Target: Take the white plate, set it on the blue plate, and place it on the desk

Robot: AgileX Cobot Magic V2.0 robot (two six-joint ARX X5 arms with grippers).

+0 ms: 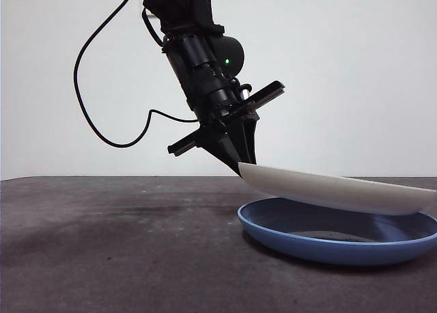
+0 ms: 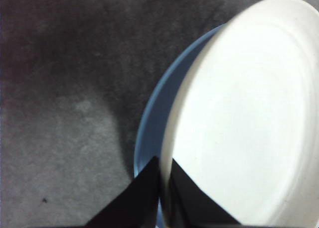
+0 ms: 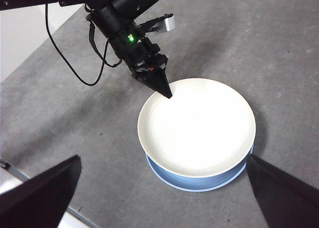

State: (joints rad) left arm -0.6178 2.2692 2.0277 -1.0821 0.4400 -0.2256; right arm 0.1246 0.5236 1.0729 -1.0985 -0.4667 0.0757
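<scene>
My left gripper (image 1: 239, 164) pinches the rim of the white plate (image 1: 341, 190), jaws pressed together on its near edge. From my fingertips the plate slopes down and away, tilted, its far edge low over the blue plate (image 1: 328, 241) directly beneath it on the desk (image 1: 102, 245); I cannot tell whether the two touch. My right gripper (image 3: 164, 188) hangs high above both plates, jaws spread wide, holding nothing.

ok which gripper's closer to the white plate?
Left. The left gripper is clamped on the white plate's rim, tilting it over the blue plate. The right gripper hangs open above, apart.
</scene>
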